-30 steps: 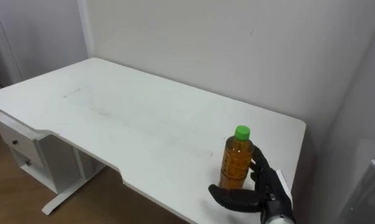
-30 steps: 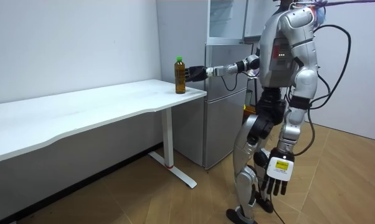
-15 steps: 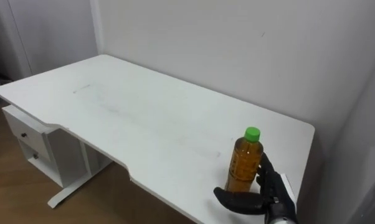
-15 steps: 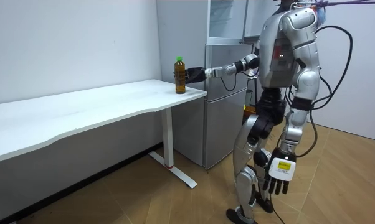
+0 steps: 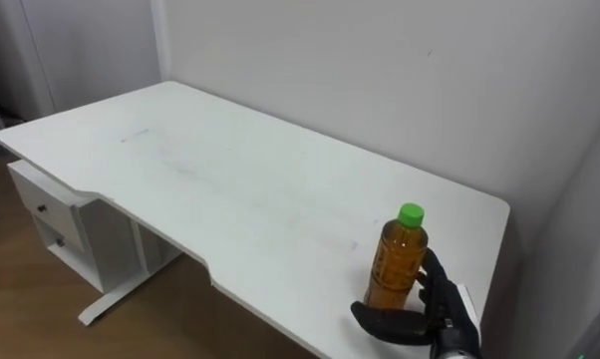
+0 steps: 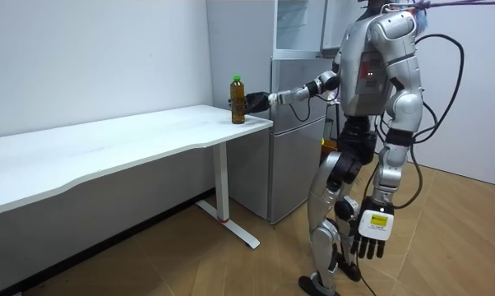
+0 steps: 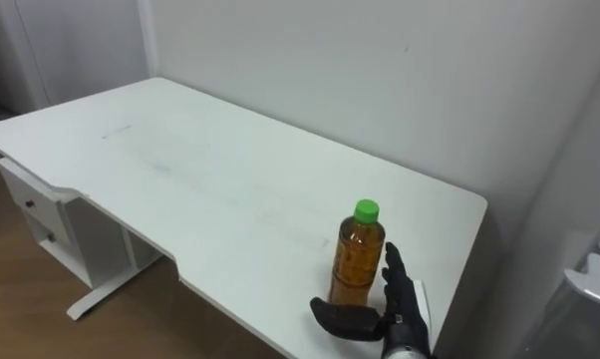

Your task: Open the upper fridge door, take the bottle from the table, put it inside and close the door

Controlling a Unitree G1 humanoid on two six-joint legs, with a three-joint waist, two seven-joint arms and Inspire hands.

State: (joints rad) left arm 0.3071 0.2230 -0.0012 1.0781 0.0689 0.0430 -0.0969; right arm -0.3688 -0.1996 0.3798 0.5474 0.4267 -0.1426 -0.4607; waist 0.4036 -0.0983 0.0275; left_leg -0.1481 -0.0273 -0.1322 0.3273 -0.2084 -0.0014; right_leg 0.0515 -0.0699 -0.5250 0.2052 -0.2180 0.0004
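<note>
R hand [image 5: 437,311] open beside bottle [image 5: 398,265], thumb in front, fingers behind; bottle upright on worktop [image 5: 230,189] nr its right front corner. L hand [image 6: 371,238] hangs at robot's side, fingers relaxed

white table [image 5: 230,199] stretching wide open across the left and middle of the frame, bottle [image 5: 398,261] standing alone at the lower right, right hand [image 5: 432,311] open beside it, wall [image 5: 380,70] standing close behind along the top, fridge [image 6: 295,168] blocking the way past the table's end in the room view
</note>
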